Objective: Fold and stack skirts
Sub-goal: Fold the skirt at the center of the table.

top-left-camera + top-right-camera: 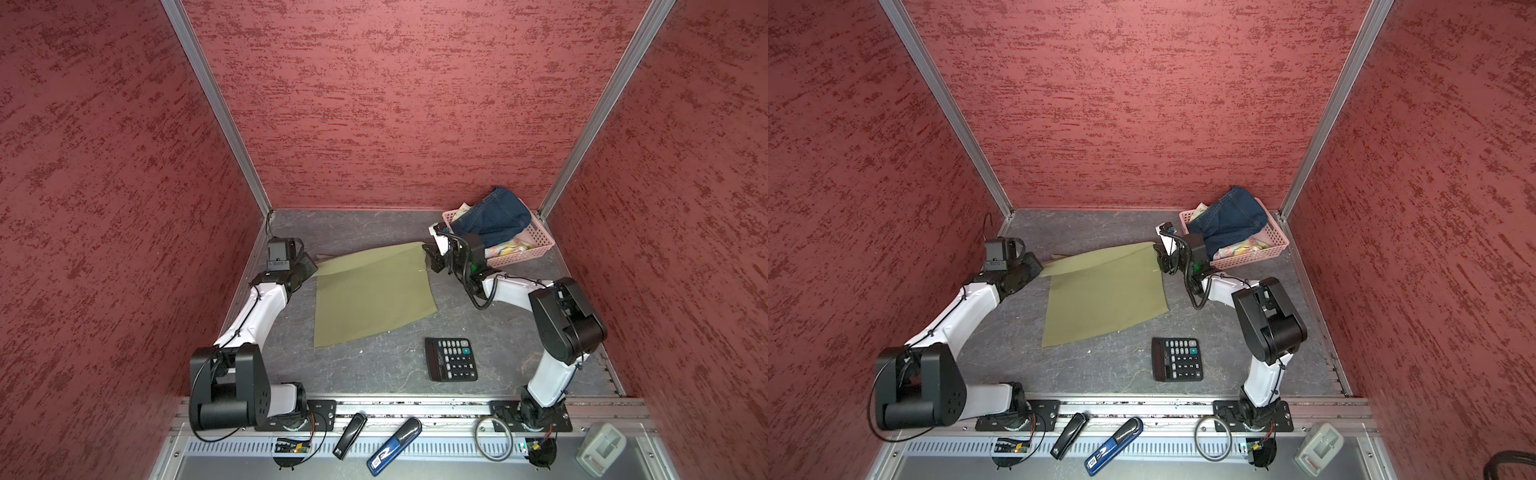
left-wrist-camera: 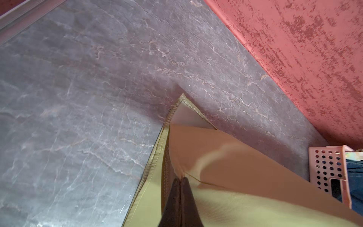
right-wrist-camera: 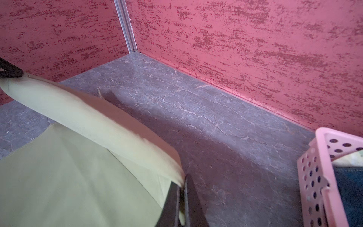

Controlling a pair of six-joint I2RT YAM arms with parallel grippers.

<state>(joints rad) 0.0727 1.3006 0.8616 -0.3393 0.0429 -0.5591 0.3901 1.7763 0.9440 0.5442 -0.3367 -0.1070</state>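
The olive-green skirt (image 1: 374, 299) (image 1: 1104, 303) lies spread on the dark table, its far edge lifted and doubled over in both top views. My left gripper (image 1: 311, 266) (image 2: 180, 178) is shut on the skirt's (image 2: 225, 161) far left corner. My right gripper (image 1: 430, 253) (image 3: 181, 183) is shut on the skirt's (image 3: 78, 157) far right corner, and the raised fold stretches between the two. The dark blue denim skirt (image 1: 494, 218) (image 1: 1229, 222) and the pastel floral skirt (image 1: 509, 248) (image 1: 1239, 249) sit heaped in the pink basket (image 1: 536, 245) (image 1: 1273, 243) at the back right.
A black calculator (image 1: 451, 359) (image 1: 1177, 359) lies on the table near the front right. Red walls close in the table on three sides. Along the front rail lie a black stapler (image 1: 349, 434), a blue stapler (image 1: 392, 446), a cable ring (image 1: 494, 438) and a grey holder (image 1: 600, 449).
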